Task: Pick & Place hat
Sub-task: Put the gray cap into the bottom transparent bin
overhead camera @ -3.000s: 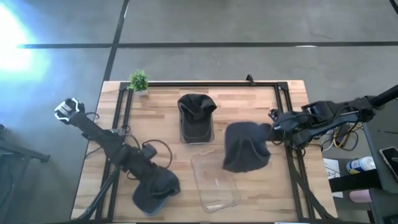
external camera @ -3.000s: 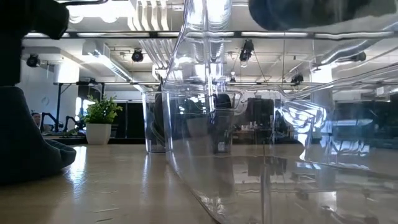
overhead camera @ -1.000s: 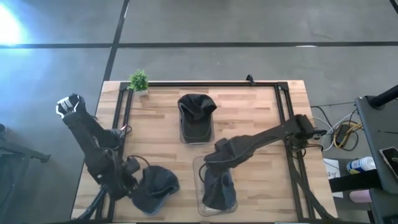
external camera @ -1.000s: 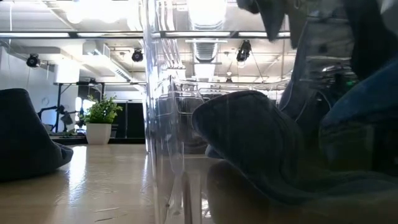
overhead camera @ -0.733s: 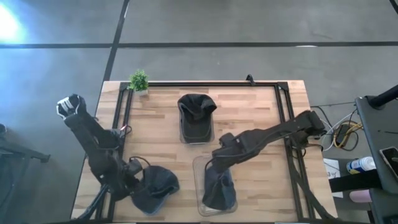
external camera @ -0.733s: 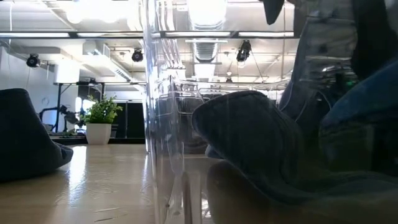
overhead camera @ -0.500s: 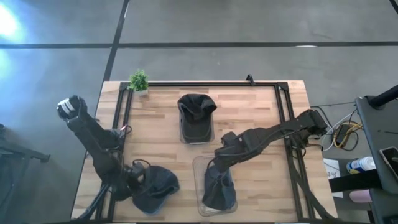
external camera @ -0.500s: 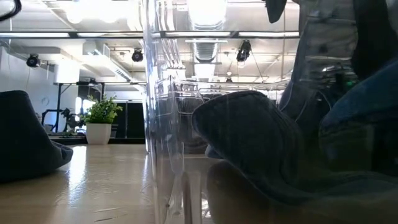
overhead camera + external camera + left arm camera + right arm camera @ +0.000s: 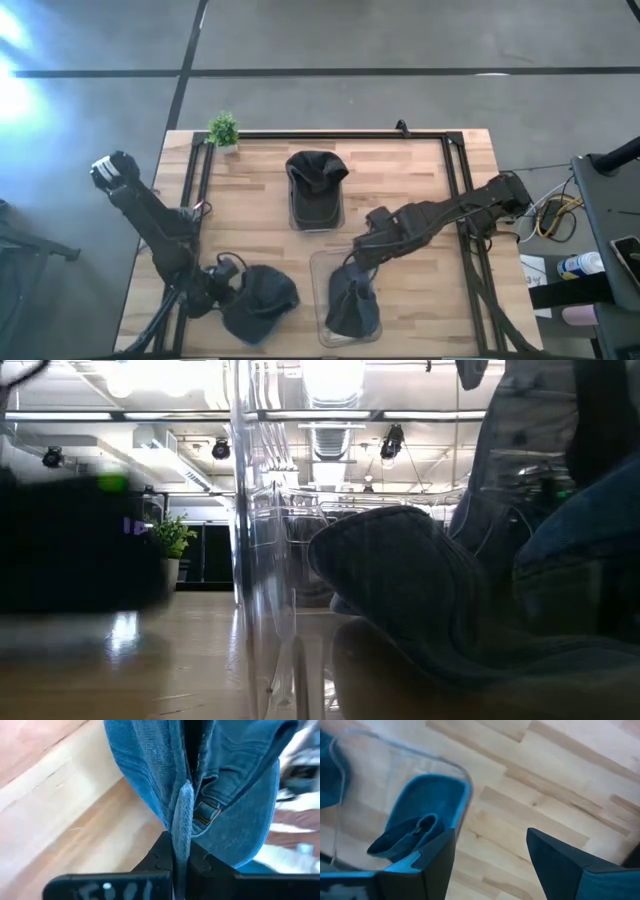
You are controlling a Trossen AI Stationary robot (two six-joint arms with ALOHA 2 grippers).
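- The left gripper at the table's near left edge is clamped tight on a fold of a blue denim hat, which hangs beside it.
- A second hat lies inside the clear bin at near centre.
- The right gripper hovers just past the bin, fingers spread wide, holding nothing.
- A third hat sits in the far container.
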